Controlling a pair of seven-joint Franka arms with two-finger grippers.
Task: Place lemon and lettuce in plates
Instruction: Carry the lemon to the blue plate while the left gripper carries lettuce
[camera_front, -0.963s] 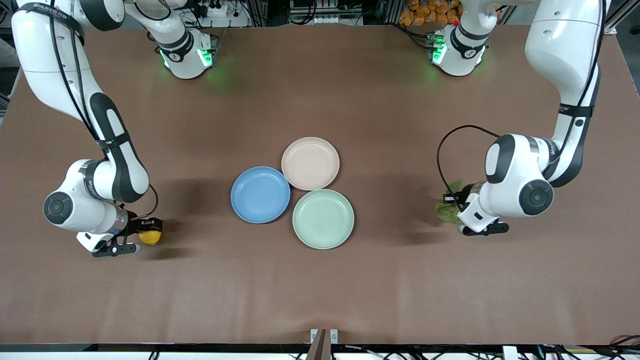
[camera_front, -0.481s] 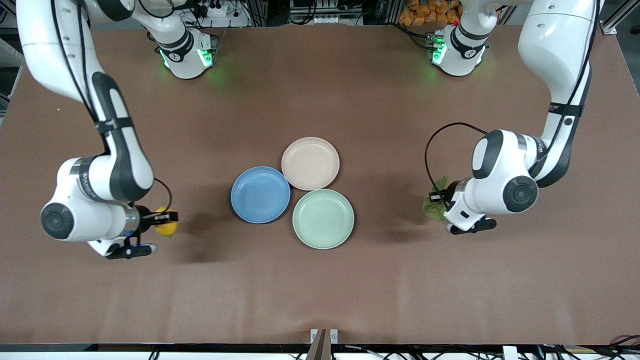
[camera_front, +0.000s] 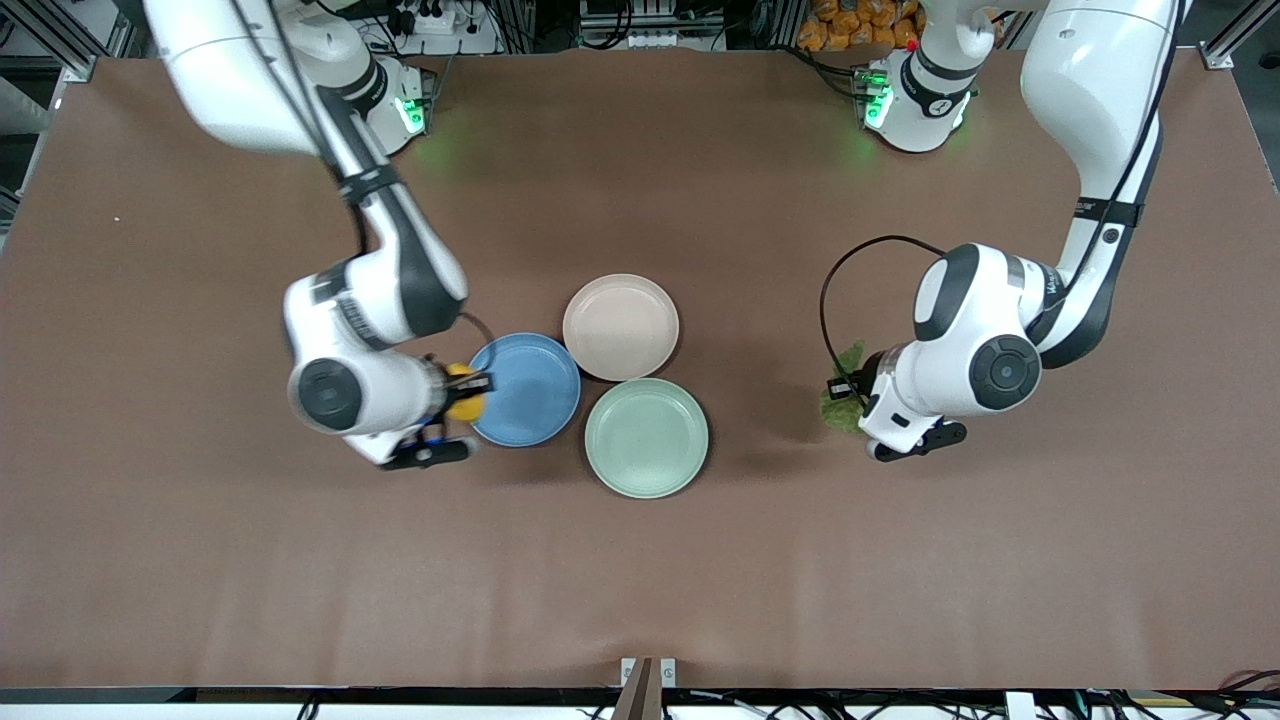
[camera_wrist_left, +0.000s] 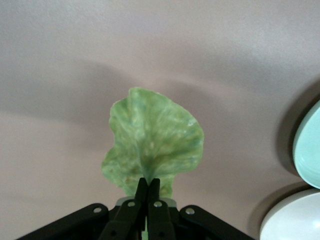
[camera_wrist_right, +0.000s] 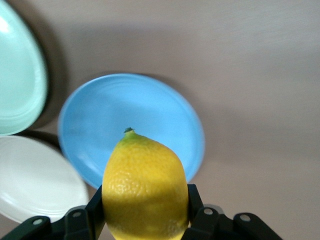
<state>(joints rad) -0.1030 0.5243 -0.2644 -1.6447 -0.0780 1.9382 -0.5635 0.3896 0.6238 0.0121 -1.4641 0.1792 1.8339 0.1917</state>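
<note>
Now the right gripper (camera_front: 462, 392), its fingers clamped on the lemon (camera_front: 463, 391), hangs over the edge of the blue plate (camera_front: 530, 385), having swung in from the right arm's end of the counter (camera_front: 640, 580). The left gripper (camera_front: 848, 398) pinches the lettuce (camera_front: 842, 400) by its stem, a little closer to the mint-green plate (camera_front: 646, 437) than before. The beige-pink plate (camera_front: 620, 326) lies unmoved.

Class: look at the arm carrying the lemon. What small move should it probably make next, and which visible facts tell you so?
Probably carry the lemon a little farther toward the left arm's end, over the middle of the blue plate, then lower it. The right gripper is shut on the lemon over the plate's rim, not its middle, and the plate is bare. The left gripper holds the lettuce over the table, short of the plates.
</note>
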